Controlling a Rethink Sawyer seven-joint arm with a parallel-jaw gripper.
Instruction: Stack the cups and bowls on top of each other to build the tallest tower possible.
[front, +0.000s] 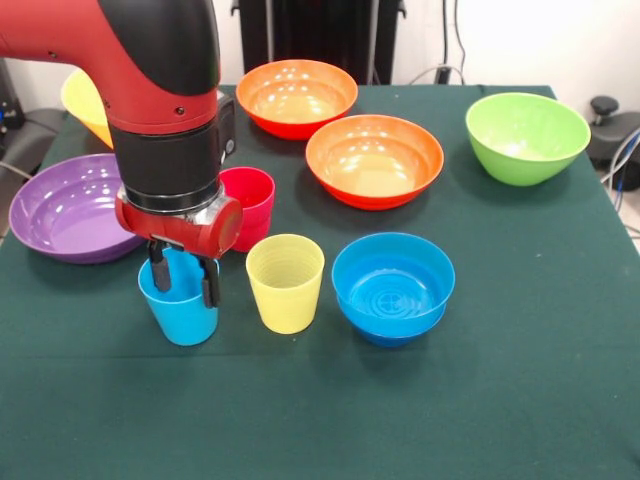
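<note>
1. My gripper (184, 280) hangs over the light blue cup (181, 305), one finger dipped inside it and one outside its near wall, straddling the rim; fingers apart, not clamped.
2. Purple bowl (62, 208) sits at nine o'clock from my gripper, yellow bowl (84, 103) at eleven.
3. Two orange bowls (374, 160) lie toward one o'clock, the lime green bowl (526, 137) at two.
4. Blue bowl (393, 287) and yellow cup (285, 282) stand at three o'clock.
5. Red-pink cup (251, 200) is just beyond at one o'clock.
</note>
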